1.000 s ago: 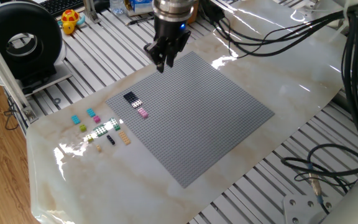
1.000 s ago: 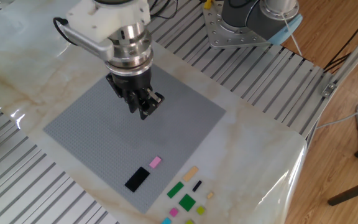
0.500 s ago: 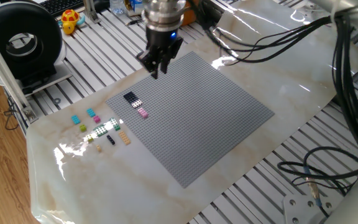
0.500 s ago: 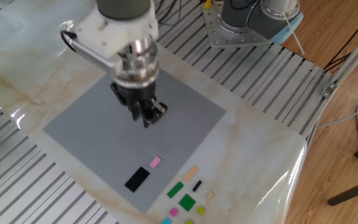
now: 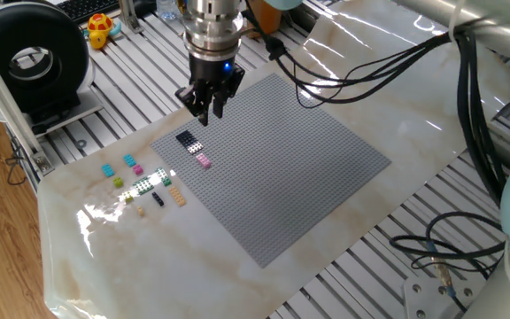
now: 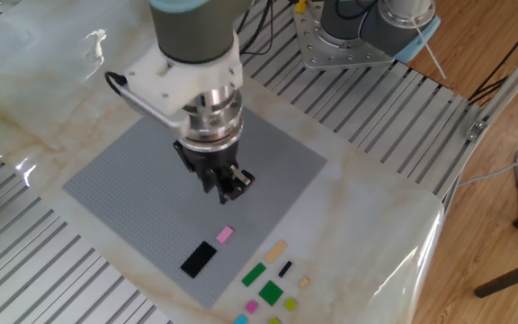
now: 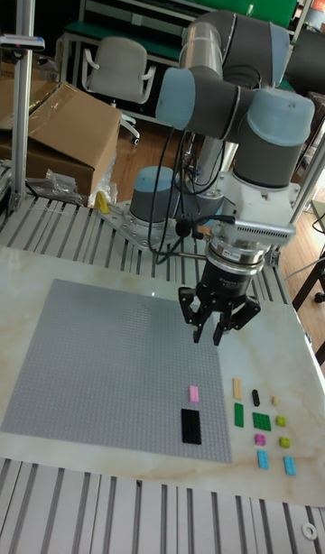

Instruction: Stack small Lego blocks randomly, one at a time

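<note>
My gripper [image 5: 208,112] hangs over the grey baseplate [image 5: 282,159], just up-right of the black brick [image 5: 185,138] and the pink brick [image 5: 203,160] that sit on the plate's left corner. Its fingers point down with a narrow gap, open, and nothing shows between them. In the other fixed view the gripper [image 6: 228,187] is above the pink brick [image 6: 225,234] and black brick [image 6: 198,258]. The tall view shows the gripper [image 7: 207,337] above the pink brick [image 7: 193,393]. Several loose small Lego blocks lie off the plate, among them cyan [image 5: 108,170], green [image 6: 271,292] and tan [image 7: 238,388].
A black round device [image 5: 34,58] stands at the back left on the slotted table. Cables [image 5: 370,53] trail across the marble sheet at the back right. My own base [image 6: 367,27] sits behind the plate. Cardboard boxes [image 7: 63,139] stand beyond the table.
The gripper has travelled across the baseplate toward the corner with the black and pink bricks. Its fingers look the same. No brick has moved.
</note>
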